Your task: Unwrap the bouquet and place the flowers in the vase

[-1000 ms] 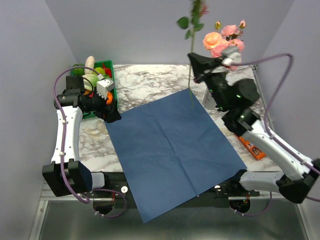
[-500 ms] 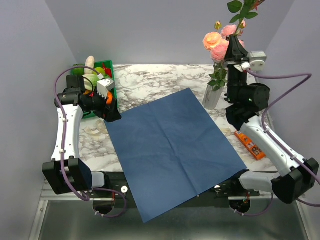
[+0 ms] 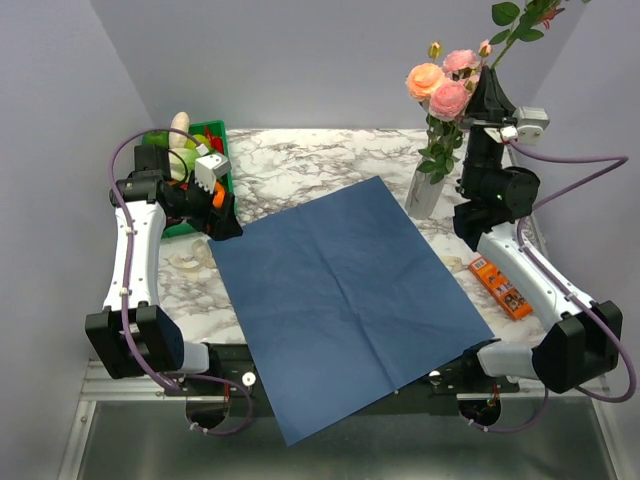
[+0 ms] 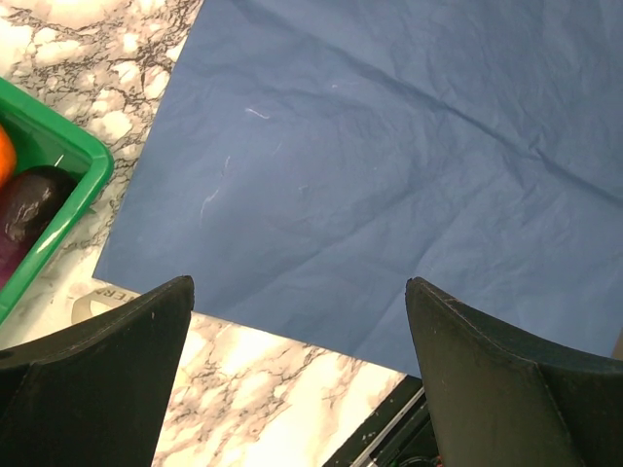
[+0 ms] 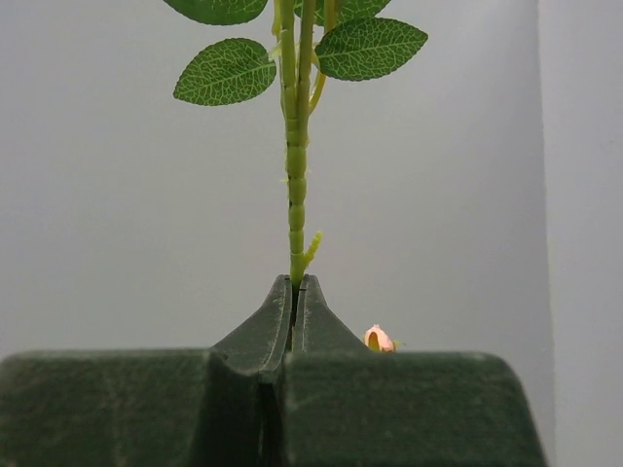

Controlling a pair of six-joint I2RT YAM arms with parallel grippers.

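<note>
On the marble table (image 3: 300, 160) the vase (image 3: 425, 192) stands at the back right, with roses (image 3: 447, 85) in it. Above it the right gripper (image 3: 489, 82) pinches one flower stem (image 5: 297, 195), whose bloom is cut off at the top edge. The left gripper (image 4: 299, 287) hangs spread over the blue paper sheet (image 3: 340, 290).

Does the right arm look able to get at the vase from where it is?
Probably yes. The right tool, shut on a stem, is raised just right of the vase with nothing between them, though roses already crowd its mouth.
</note>
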